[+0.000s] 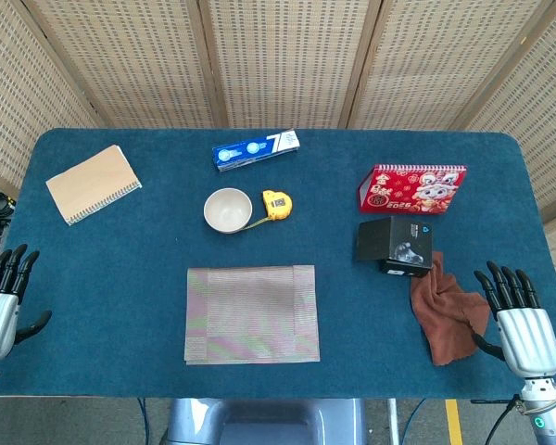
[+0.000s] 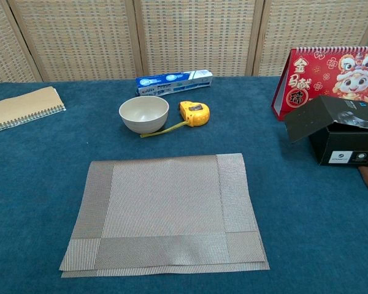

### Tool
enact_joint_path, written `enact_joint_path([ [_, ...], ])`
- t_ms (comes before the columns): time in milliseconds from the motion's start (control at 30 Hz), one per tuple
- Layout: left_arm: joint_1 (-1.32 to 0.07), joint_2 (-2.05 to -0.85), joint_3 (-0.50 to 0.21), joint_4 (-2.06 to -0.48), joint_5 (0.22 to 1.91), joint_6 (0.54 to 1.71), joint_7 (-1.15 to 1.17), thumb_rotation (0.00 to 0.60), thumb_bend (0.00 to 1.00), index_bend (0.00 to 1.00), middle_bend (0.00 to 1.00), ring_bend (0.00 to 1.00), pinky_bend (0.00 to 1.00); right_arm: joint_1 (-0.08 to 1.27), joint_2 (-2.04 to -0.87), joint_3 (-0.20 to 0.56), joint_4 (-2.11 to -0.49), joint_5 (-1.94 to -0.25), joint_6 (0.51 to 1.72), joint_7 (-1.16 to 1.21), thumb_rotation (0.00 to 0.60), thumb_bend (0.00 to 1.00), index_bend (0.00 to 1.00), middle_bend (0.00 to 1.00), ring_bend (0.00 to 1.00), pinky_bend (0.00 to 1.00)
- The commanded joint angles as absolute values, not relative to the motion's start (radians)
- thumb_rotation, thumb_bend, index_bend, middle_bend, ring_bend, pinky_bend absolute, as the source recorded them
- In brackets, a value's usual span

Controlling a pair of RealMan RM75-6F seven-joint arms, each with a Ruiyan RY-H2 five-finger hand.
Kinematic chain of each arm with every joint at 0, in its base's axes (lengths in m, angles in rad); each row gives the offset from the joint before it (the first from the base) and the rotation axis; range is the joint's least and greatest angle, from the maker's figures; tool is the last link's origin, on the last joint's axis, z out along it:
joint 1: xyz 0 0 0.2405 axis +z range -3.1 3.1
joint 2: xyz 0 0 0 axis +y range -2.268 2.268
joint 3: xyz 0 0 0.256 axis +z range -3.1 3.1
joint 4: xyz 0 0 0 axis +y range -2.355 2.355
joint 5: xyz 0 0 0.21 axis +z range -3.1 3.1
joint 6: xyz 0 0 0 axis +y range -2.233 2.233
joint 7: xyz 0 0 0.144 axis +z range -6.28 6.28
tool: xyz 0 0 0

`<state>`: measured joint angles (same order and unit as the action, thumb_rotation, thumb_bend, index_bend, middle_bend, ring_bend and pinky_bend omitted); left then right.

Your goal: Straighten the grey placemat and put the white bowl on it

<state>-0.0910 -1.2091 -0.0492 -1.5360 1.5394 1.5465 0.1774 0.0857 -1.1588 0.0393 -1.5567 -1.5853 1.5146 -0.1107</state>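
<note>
My left hand (image 1: 2, 301) and right hand (image 1: 522, 320) hover at the near corners of the blue table (image 1: 120, 278), fingers (image 1: 506, 283) spread wide, holding nothing. The grey placemat (image 2: 165, 211) lies flat between them, folded in half — the white bowl (image 2: 144, 113) stands beyond it, beside a yellow tape measure (image 2: 194, 113).

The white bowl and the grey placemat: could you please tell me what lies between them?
Blue tablecloth and the end of the tape measure's yellow blade separate bowl from placemat, clearest in the chest view.
</note>
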Motion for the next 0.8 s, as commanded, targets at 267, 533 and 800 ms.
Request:
enact_joint_path([
  [267, -0.102, -1.145, -0.016, -1.615, 1.515, 1.464, 0.180, 0.600, 0.14, 0.00, 0.00, 0.00, 0.00, 0.084, -1.156, 0.033, -1.558, -1.592, 1.513, -0.104, 0.600, 0.09, 0.12, 0.00, 0.00, 0.00],
  [533, -0.104, -1.176, -0.031, -1.586, 1.530, 1.495, 0.177, 0.600, 0.14, 0.00, 0.00, 0.00, 0.00, 0.087, -1.147, 0.036, -1.566, -1.564, 1.488, -0.094, 0.600, 0.09, 0.13, 0.00, 0.00, 0.00],
  [800, -0.109, -1.192, -0.032, -1.568, 1.532, 1.490, 0.187, 0.600, 0.15, 0.00, 0.00, 0.00, 0.00, 0.087, -1.140, 0.034, -1.575, -1.555, 1.478, -0.091, 0.600, 0.09, 0.13, 0.00, 0.00, 0.00],
])
